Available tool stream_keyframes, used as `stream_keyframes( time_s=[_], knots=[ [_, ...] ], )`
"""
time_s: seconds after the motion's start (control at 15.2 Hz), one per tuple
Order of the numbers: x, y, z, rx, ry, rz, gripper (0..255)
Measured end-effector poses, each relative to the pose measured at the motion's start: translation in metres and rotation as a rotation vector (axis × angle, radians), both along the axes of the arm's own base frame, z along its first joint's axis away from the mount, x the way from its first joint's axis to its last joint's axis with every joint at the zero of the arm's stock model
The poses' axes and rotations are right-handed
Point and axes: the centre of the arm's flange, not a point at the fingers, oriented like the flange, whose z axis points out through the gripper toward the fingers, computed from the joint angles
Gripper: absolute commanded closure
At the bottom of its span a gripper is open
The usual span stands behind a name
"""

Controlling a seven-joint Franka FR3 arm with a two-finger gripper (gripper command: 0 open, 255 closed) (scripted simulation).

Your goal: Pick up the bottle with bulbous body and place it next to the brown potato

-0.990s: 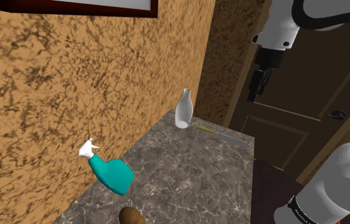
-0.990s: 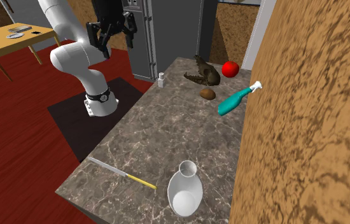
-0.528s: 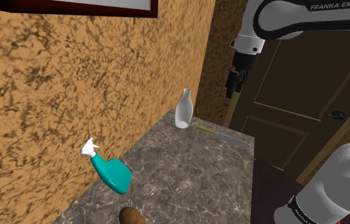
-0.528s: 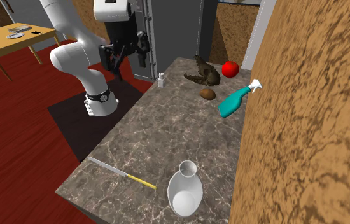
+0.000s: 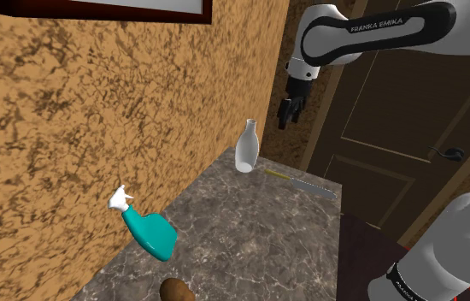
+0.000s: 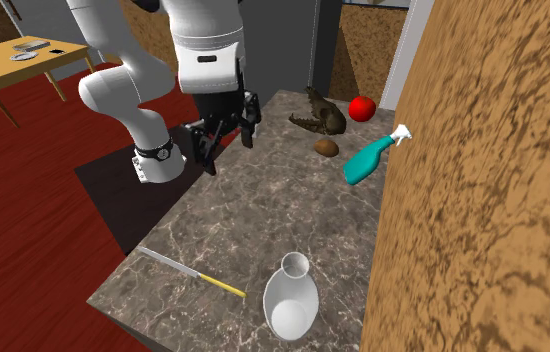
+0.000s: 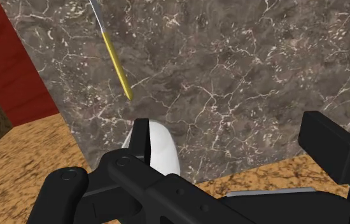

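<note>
The white bottle with a bulbous body (image 5: pixel 246 147) stands upright at the far end of the marble counter (image 5: pixel 250 231), close to the wall. It also shows in the second exterior view (image 6: pixel 290 297) and the wrist view (image 7: pixel 166 149). My gripper (image 5: pixel 286 114) hangs open in the air, above the bottle and to the shoulder view's right of it. In the wrist view the gripper (image 7: pixel 234 140) holds nothing, and the bottle sits just past one finger. The brown potato (image 5: pixel 176 292) lies at the counter's near end (image 6: pixel 326 147).
A teal spray bottle (image 5: pixel 149 231) lies against the wall between bottle and potato. A knife with a yellow handle (image 5: pixel 302 181) lies near the bottle. A red fruit (image 6: pixel 363 108) and a brown crab-like object (image 6: pixel 318 112) sit beyond the potato. A dark door (image 5: pixel 396 128) stands behind.
The arm has swung toward the white bottle, leftward in the shoulder view and lower over the counter. The fingers stayed open. Nothing on the counter moved except the teal spray bottle, which shifted slightly.
</note>
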Motion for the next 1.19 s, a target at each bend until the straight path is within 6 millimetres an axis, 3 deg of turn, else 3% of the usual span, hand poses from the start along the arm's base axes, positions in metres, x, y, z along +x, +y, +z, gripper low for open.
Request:
stream_keyframes(
  time_s=[0.99, 1.19],
  knots=[
    [0.173, -0.032, -0.062, -0.012, -0.048, 0.01, 0],
    [0.183, -0.034, -0.076, -0.012, -0.051, 0.011, 0]
  ],
)
